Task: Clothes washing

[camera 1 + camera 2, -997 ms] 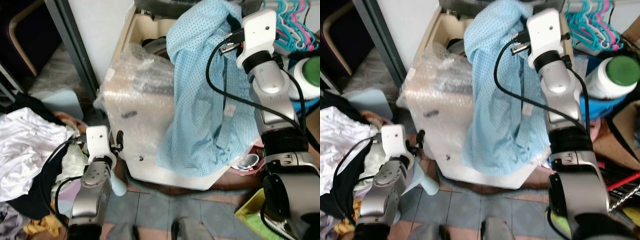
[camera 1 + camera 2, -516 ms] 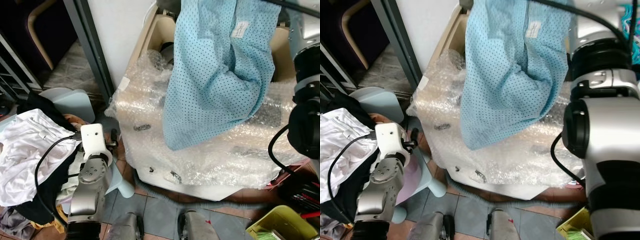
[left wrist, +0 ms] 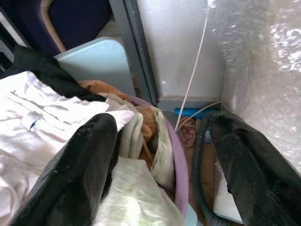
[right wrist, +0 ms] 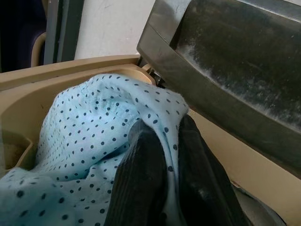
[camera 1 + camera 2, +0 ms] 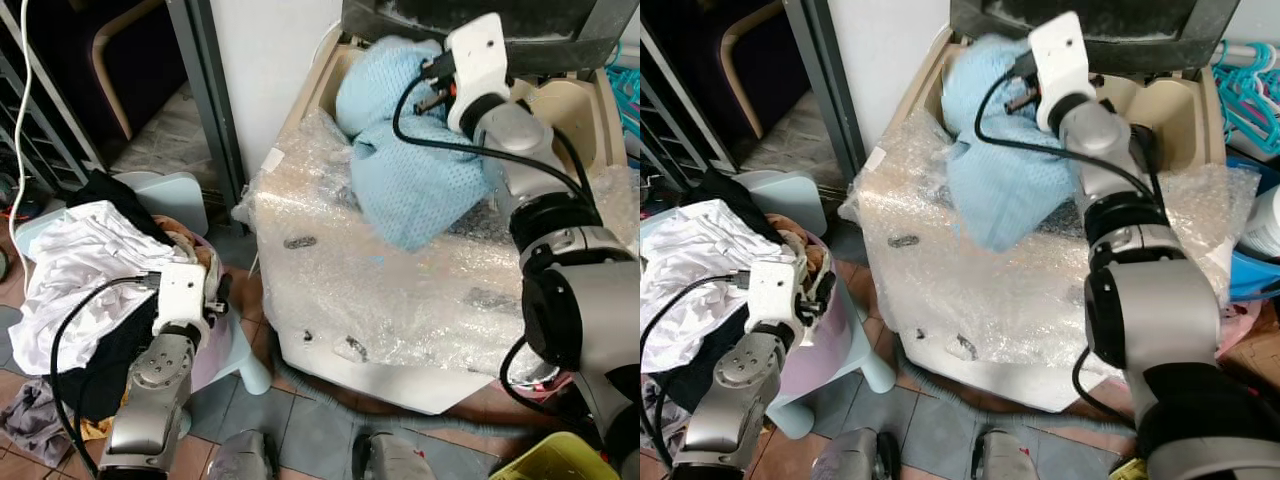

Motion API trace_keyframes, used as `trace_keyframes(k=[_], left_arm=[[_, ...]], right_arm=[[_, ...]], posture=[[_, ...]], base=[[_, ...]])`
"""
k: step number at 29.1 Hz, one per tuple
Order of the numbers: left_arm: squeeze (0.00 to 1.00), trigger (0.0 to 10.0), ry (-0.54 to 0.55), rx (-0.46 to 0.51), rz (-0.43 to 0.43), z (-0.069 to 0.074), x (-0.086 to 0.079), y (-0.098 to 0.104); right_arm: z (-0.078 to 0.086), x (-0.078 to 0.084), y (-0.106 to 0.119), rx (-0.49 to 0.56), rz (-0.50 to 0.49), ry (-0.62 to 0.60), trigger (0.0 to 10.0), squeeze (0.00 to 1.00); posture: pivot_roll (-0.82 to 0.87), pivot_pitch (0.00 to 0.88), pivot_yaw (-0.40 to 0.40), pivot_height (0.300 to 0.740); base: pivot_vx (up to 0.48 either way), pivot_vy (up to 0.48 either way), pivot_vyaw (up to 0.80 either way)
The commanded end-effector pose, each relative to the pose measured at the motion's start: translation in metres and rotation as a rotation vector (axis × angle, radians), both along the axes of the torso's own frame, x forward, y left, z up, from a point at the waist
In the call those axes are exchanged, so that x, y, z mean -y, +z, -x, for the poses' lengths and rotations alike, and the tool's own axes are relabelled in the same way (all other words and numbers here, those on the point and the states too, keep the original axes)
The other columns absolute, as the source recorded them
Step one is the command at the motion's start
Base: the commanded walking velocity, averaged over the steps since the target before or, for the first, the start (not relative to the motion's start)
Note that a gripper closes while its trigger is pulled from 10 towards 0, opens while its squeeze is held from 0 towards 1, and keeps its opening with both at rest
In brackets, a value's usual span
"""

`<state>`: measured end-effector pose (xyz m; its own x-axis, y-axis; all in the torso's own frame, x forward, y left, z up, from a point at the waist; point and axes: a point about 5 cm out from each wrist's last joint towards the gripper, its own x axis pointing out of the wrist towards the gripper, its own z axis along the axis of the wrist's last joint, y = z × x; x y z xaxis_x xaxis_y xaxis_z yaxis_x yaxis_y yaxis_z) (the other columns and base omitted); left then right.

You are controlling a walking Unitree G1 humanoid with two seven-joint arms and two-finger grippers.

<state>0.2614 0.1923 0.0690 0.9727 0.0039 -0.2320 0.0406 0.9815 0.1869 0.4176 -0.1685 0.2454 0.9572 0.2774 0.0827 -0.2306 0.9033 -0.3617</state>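
A light blue dotted garment (image 5: 405,170) lies bunched across the rim of the top-loading washing machine (image 5: 400,290), which is wrapped in bubble wrap. Part of the garment hangs over the front of the top. My right gripper (image 4: 164,129) is shut on a fold of this garment, just under the raised dark lid (image 5: 450,20) by the tub opening. Low at the left, my left gripper (image 3: 162,125) is open with nothing between its fingers. It hovers over a pink basket (image 3: 176,174) heaped with clothes beside the machine.
A pile of white and black clothes (image 5: 70,270) covers the basket at the left, by a pale blue stool (image 5: 170,195). A grey metal post (image 5: 215,90) stands left of the machine. Turquoise hangers (image 5: 1245,80) hang at the right. A grey hose (image 5: 330,385) runs along the tiled floor.
The right arm has brought the blue garment down from hanging high to lying bunched at the tub opening. The camera has shifted. The left arm stays by the basket.
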Motion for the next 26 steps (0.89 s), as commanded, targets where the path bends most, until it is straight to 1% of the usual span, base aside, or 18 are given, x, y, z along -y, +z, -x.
trace_keyframes(k=[1, 3, 4, 8, 9, 10, 11, 12, 13, 14, 16, 18, 20, 21, 22, 24, 25, 26], left_arm=[[0.00, 10.0, 0.019, -0.026, 0.023, -0.001, -0.006, -0.007], [0.00, 10.0, 0.014, -0.026, 0.020, -0.002, -0.005, -0.008], [0.00, 10.0, 0.011, -0.028, 0.020, -0.003, -0.004, -0.010], [0.00, 10.0, 0.010, -0.027, 0.016, -0.004, -0.003, -0.014], [0.00, 10.0, 0.002, -0.017, 0.003, -0.005, -0.001, -0.014], [0.00, 10.0, 0.002, -0.017, 0.003, -0.005, -0.001, -0.014], [0.00, 10.0, -0.002, -0.012, -0.004, -0.005, 0.000, -0.013], [0.00, 10.0, 0.000, -0.007, -0.006, -0.005, -0.001, -0.013], [0.00, 10.0, 0.000, -0.007, -0.006, -0.005, -0.001, -0.013], [0.00, 10.0, 0.004, 0.000, -0.005, -0.005, -0.001, -0.013], [0.00, 10.0, 0.007, 0.005, -0.005, -0.005, -0.002, -0.013], [0.00, 10.0, 0.010, 0.011, -0.010, -0.005, -0.002, -0.013], [0.00, 10.0, 0.013, 0.013, -0.010, -0.005, -0.002, -0.013], [0.00, 10.0, 0.033, 0.014, -0.014, -0.006, -0.004, -0.014], [0.00, 10.0, 0.038, 0.014, -0.015, -0.006, -0.004, -0.014], [0.00, 10.0, 0.054, 0.013, -0.002, -0.007, -0.004, -0.012], [0.00, 10.0, 0.054, 0.013, -0.002, -0.007, -0.004, -0.012], [0.00, 10.0, 0.046, 0.034, 0.003, -0.008, 0.001, -0.006]], right_arm=[[0.002, 0.002, 0.010, 0.058, -0.064, -0.004, 10.0, 0.00], [0.002, 0.003, 0.009, 0.058, -0.078, -0.003, 10.0, 0.00], [0.003, 0.004, 0.007, 0.056, -0.065, -0.006, 10.0, 1.00], [0.005, 0.006, 0.004, 0.060, -0.031, -0.017, 10.0, 1.00], [0.007, 0.010, 0.011, 0.143, 0.089, -0.072, 10.0, 1.00], [0.007, 0.010, 0.011, 0.143, 0.089, -0.072, 10.0, 1.00], [0.009, 0.013, 0.021, 0.234, 0.122, -0.112, 10.0, 1.00], [0.012, 0.020, 0.039, 0.334, 0.035, -0.165, 10.0, 1.00], [0.012, 0.020, 0.039, 0.334, 0.035, -0.165, 10.0, 1.00], [0.017, 0.025, 0.054, 0.415, 0.007, -0.197, 10.0, 1.00], [0.022, 0.027, 0.067, 0.489, 0.023, -0.196, 10.0, 1.00], [0.028, 0.024, 0.077, 0.545, 0.027, -0.149, 10.0, 1.00], [0.030, 0.022, 0.078, 0.557, 0.047, -0.143, 10.0, 1.00], [0.034, 0.015, 0.069, 0.563, 0.105, -0.114, 10.0, 1.00], [0.035, 0.013, 0.067, 0.563, 0.119, -0.106, 10.0, 1.00], [0.038, 0.007, 0.048, 0.519, 0.136, -0.068, 10.0, 1.00], [0.038, 0.007, 0.048, 0.519, 0.136, -0.068, 10.0, 1.00], [0.048, 0.003, 0.023, 0.473, 0.132, -0.041, 10.0, 1.00]], posture=[[-0.01, 0.093, 0.011, 0.740], [-0.01, 0.090, 0.013, 0.740], [-0.01, 0.086, 0.013, 0.740], [-0.01, 0.084, 0.013, 0.740], [-0.01, 0.082, 0.011, 0.740], [-0.01, 0.082, 0.011, 0.740], [-0.01, 0.082, 0.009, 0.740], [-0.01, 0.083, 0.009, 0.740], [-0.01, 0.083, 0.009, 0.740], [-0.01, 0.084, 0.008, 0.740], [-0.01, 0.084, 0.008, 0.740], [-0.01, 0.087, 0.009, 0.740], [-0.02, 0.088, 0.012, 0.740], [-0.03, 0.090, 0.020, 0.740], [-0.03, 0.090, 0.020, 0.740], [-0.03, 0.090, 0.020, 0.740], [-0.03, 0.090, 0.020, 0.740], [-0.03, 0.095, 0.012, 0.740]], base=[[0.000, 0.000, 0.00], [0.000, 0.000, 0.00], [0.000, 0.000, 0.00], [0.000, 0.000, 0.00], [0.000, 0.000, 0.00], [0.000, 0.000, 0.00], [0.000, 0.000, 0.00], [0.000, 0.000, 0.00], [0.000, 0.000, 0.00], [0.000, 0.000, 0.00], [0.000, 0.000, 0.00], [0.000, 0.000, 0.00], [0.000, 0.000, 0.00], [0.000, 0.000, 0.00], [0.000, 0.000, 0.00], [0.000, 0.000, 0.00], [0.000, 0.000, 0.00], [0.000, 0.000, 0.00]])
